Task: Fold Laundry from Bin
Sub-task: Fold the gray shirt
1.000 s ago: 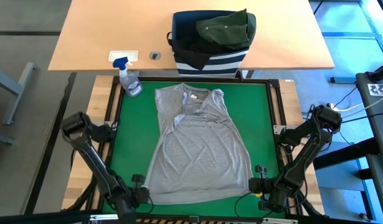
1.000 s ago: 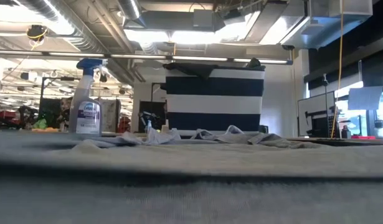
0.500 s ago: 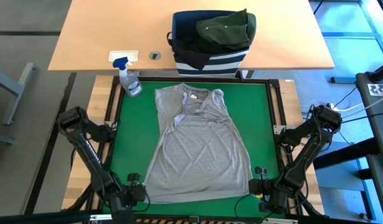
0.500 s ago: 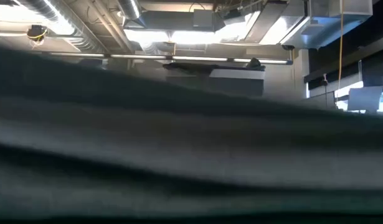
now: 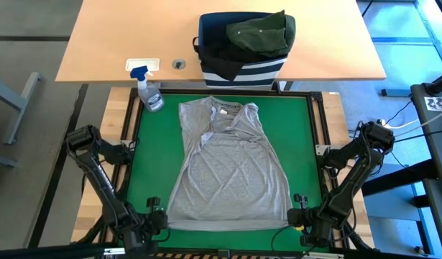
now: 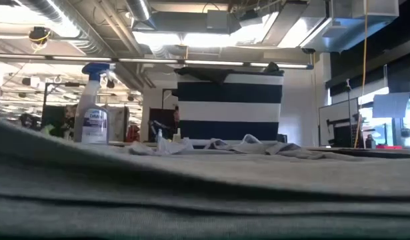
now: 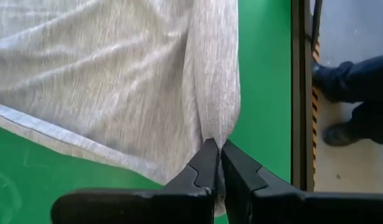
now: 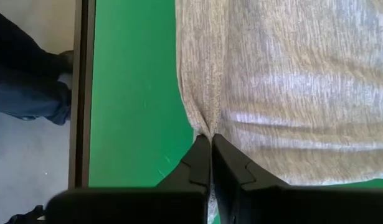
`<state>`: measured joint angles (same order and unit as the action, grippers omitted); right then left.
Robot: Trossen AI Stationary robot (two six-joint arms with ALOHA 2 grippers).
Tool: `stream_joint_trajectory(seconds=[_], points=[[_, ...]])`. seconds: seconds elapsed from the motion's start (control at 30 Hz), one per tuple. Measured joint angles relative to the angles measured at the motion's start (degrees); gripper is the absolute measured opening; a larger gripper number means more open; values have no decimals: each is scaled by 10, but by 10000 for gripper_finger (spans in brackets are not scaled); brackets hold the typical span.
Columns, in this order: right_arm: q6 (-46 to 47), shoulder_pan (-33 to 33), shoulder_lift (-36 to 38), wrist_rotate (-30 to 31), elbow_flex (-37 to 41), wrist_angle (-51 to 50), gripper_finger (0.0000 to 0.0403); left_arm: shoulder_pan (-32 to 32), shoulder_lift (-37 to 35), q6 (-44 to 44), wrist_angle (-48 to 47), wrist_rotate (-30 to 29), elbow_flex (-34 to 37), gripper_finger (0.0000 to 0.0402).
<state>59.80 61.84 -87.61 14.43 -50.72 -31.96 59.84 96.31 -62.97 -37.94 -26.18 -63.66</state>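
Green matting (image 5: 152, 155) is covering the work surface where a light grey sleeveless top (image 5: 228, 169) is lying flat, its neckline pointing toward the navy striped bin (image 5: 242, 68) at the far edge of the mat. Inside that bin, a dark olive green garment (image 5: 262, 32) is waiting on top of a black one (image 5: 219, 39). A clear spray bottle (image 5: 147, 90) is standing just off the mat's far left corner.

Both arms are working the hem farthest from the bin. The left gripper (image 5: 154, 218) is pinching the hem's left corner, its jaws clenched on a gathered pleat of grey cloth, as the left wrist view shows (image 7: 215, 155). The right gripper (image 5: 301, 214) is doing the same at the right corner, jaws clamped tight on the fabric (image 8: 207, 143). A person's dark trouser legs and shoes (image 7: 350, 93) are showing beyond the mat's near edge.

The first fold appears to be in hand: both corners secured, nothing yet turned over. The next move is likely calling for both arms to lift together and carry the hem toward the neckline, keeping level so the cloth is not skewing or slipping free.
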Motion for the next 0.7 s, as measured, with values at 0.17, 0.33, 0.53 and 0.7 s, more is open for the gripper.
stream_joint_trajectory(seconds=[0.17,0.33,0.53,0.7], points=[[12,0,0,0,0,17,5,2,0,-10,4,-22,0,9],[-1,0,0,-7,0,45,5,2,0,0,14,-23,0,9],[-1,0,0,-1,0,62,5,2,0,5,21,-23,0,9],[-3,0,0,16,0,90,5,2,0,6,22,-23,0,9]])
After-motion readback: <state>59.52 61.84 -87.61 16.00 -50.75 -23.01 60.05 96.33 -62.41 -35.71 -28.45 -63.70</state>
